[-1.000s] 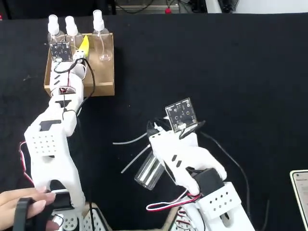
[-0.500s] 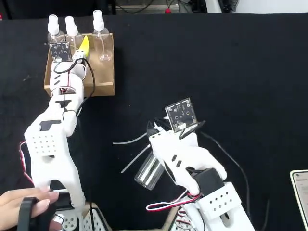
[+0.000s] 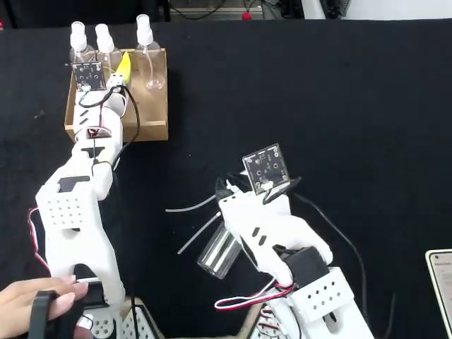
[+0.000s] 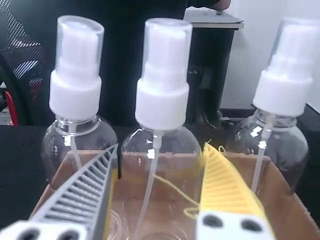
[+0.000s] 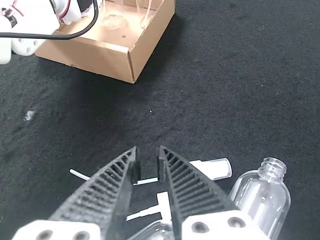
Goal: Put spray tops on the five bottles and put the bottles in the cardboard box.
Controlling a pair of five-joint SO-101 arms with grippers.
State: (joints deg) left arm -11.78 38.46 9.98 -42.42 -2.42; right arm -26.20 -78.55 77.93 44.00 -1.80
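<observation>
Bottles are where my attention sits, and over the last second nothing about them changes: both arms hold the same pose in every high view frame, and no item shifts. My left hand (image 4: pixel 161 147) is half closed, its grey and yellow fingers inside the cardboard box (image 3: pixel 152 127), with the middle capped bottle (image 4: pixel 161 125) held between them. Two more capped bottles (image 4: pixel 75 110) (image 4: pixel 280 120) stand either side of it along the far wall of the box. I judge that bottle is already set down, so the left arm can let go and withdraw. My right hand (image 5: pixel 147 152) is nearly closed, only a narrow slit between the fingers, and I see nothing clamped in it. It hangs low over the table (image 3: pixel 318 106), right above a loose spray top (image 5: pixel 212 168) whose thin tube runs under the fingers. An uncapped bottle (image 5: pixel 262 192) lies just beside that top, and a second spray top (image 5: pixel 161 202) lies near it. By my count three bottles are done and the capping waits while both arms idle
</observation>
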